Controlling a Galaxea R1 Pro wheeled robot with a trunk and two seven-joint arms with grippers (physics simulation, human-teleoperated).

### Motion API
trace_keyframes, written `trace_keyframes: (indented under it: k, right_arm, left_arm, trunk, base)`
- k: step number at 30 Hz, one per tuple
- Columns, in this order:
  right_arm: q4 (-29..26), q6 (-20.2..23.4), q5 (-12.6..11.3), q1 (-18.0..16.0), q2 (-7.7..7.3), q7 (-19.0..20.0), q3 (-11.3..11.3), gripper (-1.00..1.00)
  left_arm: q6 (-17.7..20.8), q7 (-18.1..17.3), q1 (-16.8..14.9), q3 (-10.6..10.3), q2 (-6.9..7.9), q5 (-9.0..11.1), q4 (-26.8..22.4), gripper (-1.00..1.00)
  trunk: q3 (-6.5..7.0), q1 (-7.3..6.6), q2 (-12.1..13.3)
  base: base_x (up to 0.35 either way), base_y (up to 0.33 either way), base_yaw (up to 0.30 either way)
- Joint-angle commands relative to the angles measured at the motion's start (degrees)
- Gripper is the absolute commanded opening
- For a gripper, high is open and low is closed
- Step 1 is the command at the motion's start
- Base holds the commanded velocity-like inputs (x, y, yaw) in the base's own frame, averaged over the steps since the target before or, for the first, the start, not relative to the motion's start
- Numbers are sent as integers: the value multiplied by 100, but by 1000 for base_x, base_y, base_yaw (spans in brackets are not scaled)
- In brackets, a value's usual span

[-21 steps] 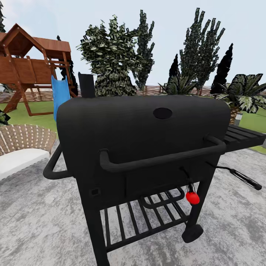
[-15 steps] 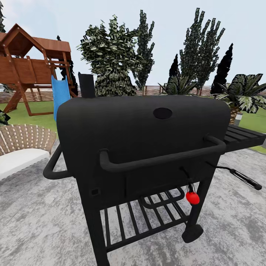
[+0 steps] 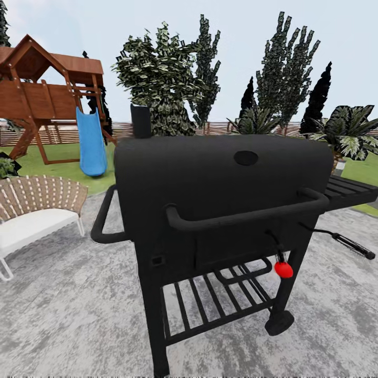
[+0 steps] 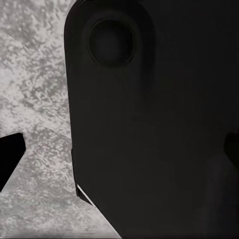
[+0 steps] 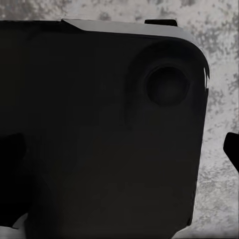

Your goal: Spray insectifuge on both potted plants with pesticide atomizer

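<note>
Straight ahead in the head view stands a black barrel grill (image 3: 226,184) on the grey mottled patio (image 3: 63,310), its long body running across the view from left to right. No brand, label or writing can be read on it. A short chimney (image 3: 140,121) rises upright from its left end, a round vent disc (image 3: 245,158) sits on the lid, and a long bar handle (image 3: 247,214) runs along the front. A red ball knob (image 3: 283,270) hangs below the handle near the right leg, just above the slatted lower shelf (image 3: 215,302). A slatted side shelf (image 3: 349,190) sticks out at the right end, with a thin black tool (image 3: 341,240) jutting out beneath it.

To the left, a wicker chair (image 3: 37,197) with a white cushion (image 3: 29,228) sits on the patio edge. Behind it, on the green lawn (image 3: 63,157), stands a wooden playhouse (image 3: 47,89) with a blue slide (image 3: 90,142). A brown slatted fence (image 3: 220,127) runs along the back, with tall dark trees (image 3: 163,79) and a palm-like shrub (image 3: 349,131) at the right.

Both wrist views look down on mottled paving (image 4: 30,74) past a large dark rounded body (image 4: 149,119) with a circular recess; dark finger tips (image 4: 10,154) show at the edges of the left wrist view, set wide apart with nothing between them, and likewise the fingers (image 5: 231,149) in the right wrist view
</note>
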Motion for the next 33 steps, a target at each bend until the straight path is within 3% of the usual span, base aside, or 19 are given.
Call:
trace_keyframes:
  k: [1,10,23,33]
  right_arm:
    - [-2,-1,0,-1,0,1,-1,100]
    - [-18,-1,0,-2,0,-5,1,100]
    - [-19,-5,0,-1,0,-16,1,100]
    - [-20,-2,0,-1,0,-16,1,100]
  left_arm:
    - [0,1,0,1,2,5,-7,100]
    - [-5,1,-2,7,13,8,-7,100]
    - [-6,1,-10,13,59,13,-33,100]
    - [-3,1,-18,16,93,17,-34,100]
  trunk:
    - [-5,-2,-3]
    - [-5,-2,-3]
    - [-5,-2,-3]
    - [-5,-2,-3]
  base:
    - [-203,249,100]
    - [-221,208,231]
    - [-44,24,264]
    - [-259,185,264]
